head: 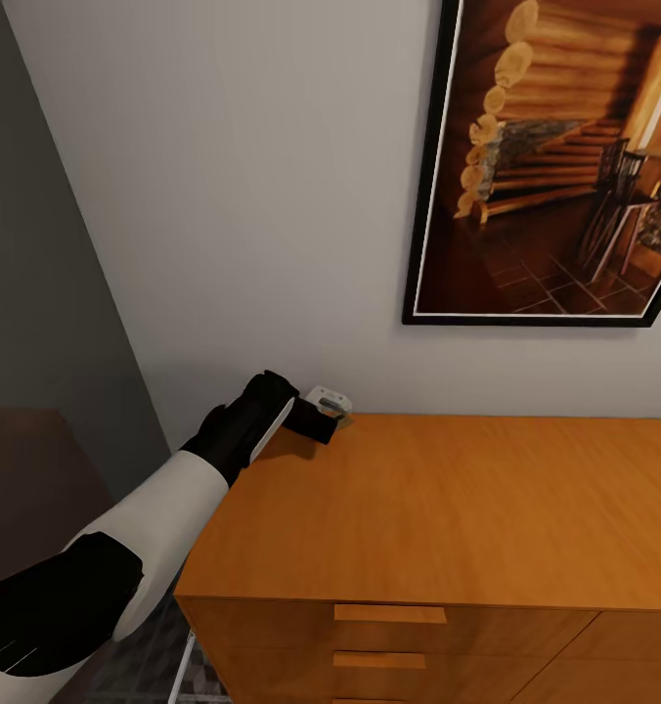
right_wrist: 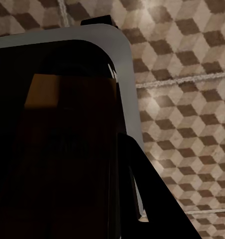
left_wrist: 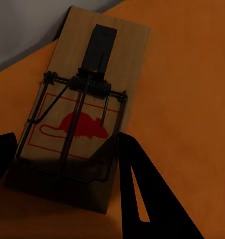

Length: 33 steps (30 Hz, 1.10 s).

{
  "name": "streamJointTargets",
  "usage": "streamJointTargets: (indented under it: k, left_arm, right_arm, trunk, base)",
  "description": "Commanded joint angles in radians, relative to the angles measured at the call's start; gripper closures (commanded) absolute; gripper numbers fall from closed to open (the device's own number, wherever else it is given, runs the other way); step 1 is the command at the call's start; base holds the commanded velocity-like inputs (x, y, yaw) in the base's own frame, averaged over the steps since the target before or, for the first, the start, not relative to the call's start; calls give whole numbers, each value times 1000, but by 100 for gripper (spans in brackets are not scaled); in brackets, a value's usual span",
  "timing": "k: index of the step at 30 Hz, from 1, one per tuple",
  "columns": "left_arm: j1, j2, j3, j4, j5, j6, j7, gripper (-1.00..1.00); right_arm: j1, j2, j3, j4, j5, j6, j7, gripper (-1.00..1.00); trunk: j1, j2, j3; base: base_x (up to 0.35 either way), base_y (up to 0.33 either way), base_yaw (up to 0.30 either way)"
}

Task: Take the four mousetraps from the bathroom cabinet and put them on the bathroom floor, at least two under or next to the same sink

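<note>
L arm reaches fwd over the far-left corner of the cabinet (head: pixel 438 508), its gripper (head: pixel 329 418) low over the orange-brown top, right by the white wall (head: pixel 252 196). Head view: dark fingers at the corner, w/ a small pale object (head: pixel 329 398) just behind them against the wall, too small to ID there. L wrist view: one mousetrap (left_wrist: pixel 85 107) lies flat on the cabinet top (left_wrist: pixel 192 89), wood board w/ red mouse print, dark wire spring and bar, far end near the wall edge. L gripper (left_wrist: pixel 60 164) is spread wide, one dark finger each side of the trap's near end: finger (left_wrist: pixel 142 189) sits at the board's near corner, other finger (left_wrist: pixel 2 154) just off the opposite edge. Looks like straddling, not clamped; can't tell if either pad actually touches the board. Nothing held by L. R wrist view: R gripper (right_wrist: pixel 67 164) is mostly in shadow, dark finger (right_wrist: pixel 152 199) visible on one side. Between the fingers there's a brownish-orange flat piece (right_wrist: pixel 45 92), prob. wooden, but too dark to say what it is, so can't tell if the jaws are closed on it or how far apart they stand. Behind it a pale grey rounded-corner panel (right_wrist: pixel 124 74), and past that the bathroom floor (right_wrist: pixel 192 99) w/ brown/beige cube-pattern tiles and pale grout. Head view also: cabinet drawer fronts w/ slim bar handles (head: pixel 389 614) at the near edge, framed log-cabin picture (head: pixel 555 156) on the wall above, strip of tile floor at bottom left beside the cabinet.
</note>
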Motion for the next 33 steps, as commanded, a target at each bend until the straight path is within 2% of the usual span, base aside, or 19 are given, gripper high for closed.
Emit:
streamJointTargets:
  k: [1, 17, 33]
  left_arm:
    - [-1, 0, -2, 19, -13, 1, -5, 100]
    - [0, 0, -2, -65, -13, 8, -7, 100]
    - [0, 0, -2, -67, -13, 8, -6, 100]
  right_arm:
    - [-1, 0, -6, 1, 0, -2, 6, 100]
    - [-1, 0, -7, 1, 0, -2, 6, 100]
    - [-1, 0, -7, 1, 0, -2, 6, 100]
  trunk:
    - [0, 0, -1]
    - [0, 0, -1]
    - [0, 0, -1]
  base:
    - [0, 0, 0]
    - [-6, 0, 0]
    - [-308, 0, 0]
